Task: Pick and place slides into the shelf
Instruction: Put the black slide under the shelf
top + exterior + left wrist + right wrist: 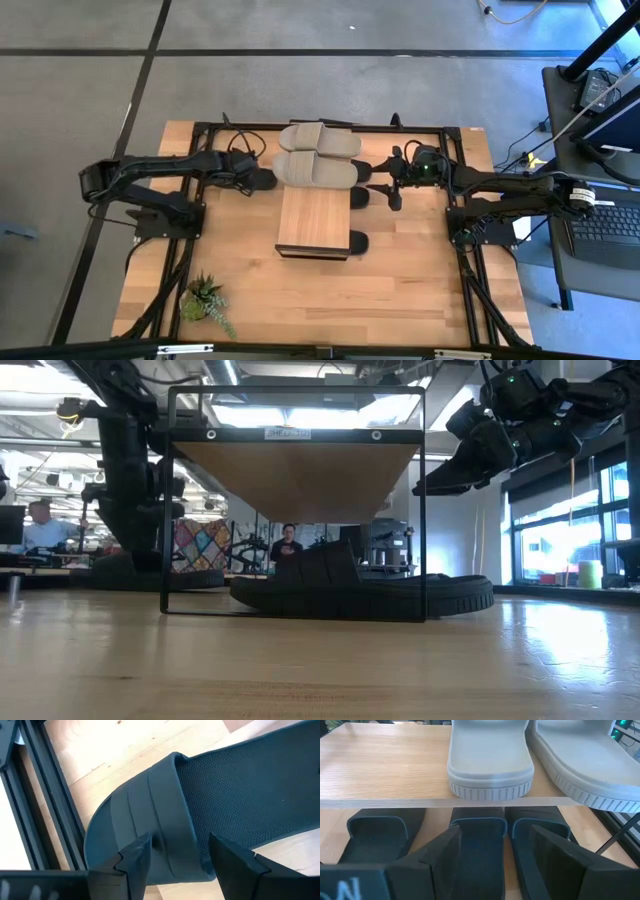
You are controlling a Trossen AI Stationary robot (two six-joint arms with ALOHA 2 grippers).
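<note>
The shelf (315, 222) stands mid-table, and two beige-grey slides (318, 140) (314, 170) rest sole-down on the far end of its wood top. Three black slides poke out from under its right side (360, 171) (359, 197) (358, 242). A fourth black slide (263, 180) lies on the table left of the shelf. My left gripper (177, 857) is open and low over that slide, its fingers astride the strap (150, 805). My right gripper (387, 186) is open, raised about level with the shelf top (295, 470), and faces the middle black slide (480, 845). My left gripper comes down at the black slide's strap (157, 835) from above with a finger on either side of it. I cannot tell whether the fingertips (142, 845) touch the strap. The slide lies flat on the table.
A small green potted plant (205, 300) stands at the table's near left corner. Dark frame rails (320, 127) run along the far edge and both sides. Bare tabletop lies near of the shelf. People sit in the room beyond (40, 525).
</note>
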